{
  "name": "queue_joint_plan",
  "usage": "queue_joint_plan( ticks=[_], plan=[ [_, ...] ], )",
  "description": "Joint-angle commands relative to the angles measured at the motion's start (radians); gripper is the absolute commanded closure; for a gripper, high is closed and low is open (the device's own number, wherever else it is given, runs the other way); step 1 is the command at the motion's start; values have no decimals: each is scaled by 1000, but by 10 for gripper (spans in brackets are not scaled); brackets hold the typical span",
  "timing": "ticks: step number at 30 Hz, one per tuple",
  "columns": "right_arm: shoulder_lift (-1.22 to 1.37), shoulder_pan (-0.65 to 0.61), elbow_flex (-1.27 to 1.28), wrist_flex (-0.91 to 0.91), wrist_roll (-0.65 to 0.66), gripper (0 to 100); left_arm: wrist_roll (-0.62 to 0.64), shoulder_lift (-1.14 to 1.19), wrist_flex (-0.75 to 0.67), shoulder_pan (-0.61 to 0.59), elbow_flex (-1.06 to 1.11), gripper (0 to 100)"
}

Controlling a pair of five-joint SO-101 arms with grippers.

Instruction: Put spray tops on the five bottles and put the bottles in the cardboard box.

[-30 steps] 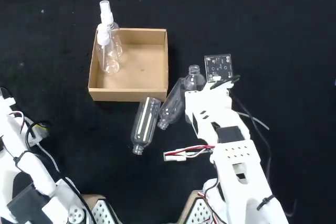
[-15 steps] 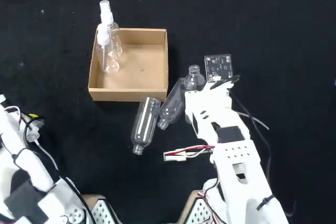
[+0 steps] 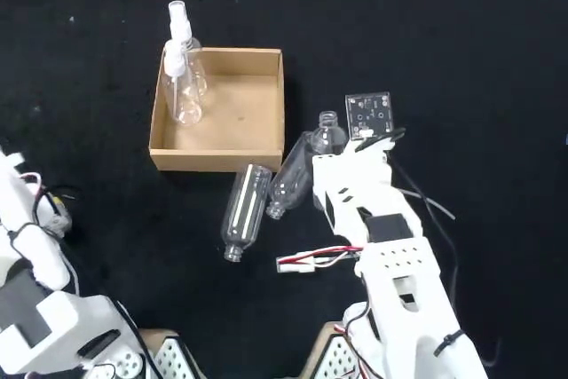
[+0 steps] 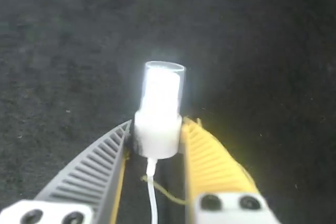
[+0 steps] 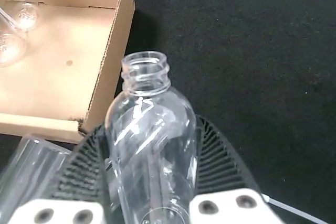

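1. Black cloth is spread over the table [image 3: 479,51], on which everything else is set.
2. The right arm [image 3: 399,272] is seen in the high view rising from the near edge and stretched toward the middle of the table. The left arm [image 3: 31,255] is folded up at the near left corner.
3. The cardboard box [image 3: 217,159] is placed left of centre with its open side up.
4. Two capped bottles [image 3: 185,95] are leaned in the box's far left corner, with their white spray heads jutting past the rim.
5. An uncapped bottle [image 5: 151,124] is clamped upright between the black fingers of the right gripper [image 5: 152,140], near the box's near right corner (the neck is open, with no top fitted).
6. Two more uncapped bottles are laid on the cloth: the longer lying bottle [image 3: 246,210] just in front of the box's near wall, and the shorter lying bottle [image 3: 291,182] between it and the held one.
7. A white spray top [image 4: 159,114] is pinched at its collar by the left gripper [image 4: 156,132], one finger grey and one yellow. Its thin dip tube is trailed back between them
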Motion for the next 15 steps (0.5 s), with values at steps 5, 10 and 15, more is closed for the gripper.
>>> queue_joint_plan(
  ticks=[5,10,15],
  plan=[
    [-53,-15,-7,-29,8,987,-23,-17,86,47,-88,955],
    [-53,-14,-7,-29,8,987,-32,-5,157,45,-166,932],
    [-53,-14,-7,-28,8,987,-57,-5,127,42,-136,762]
  ],
)
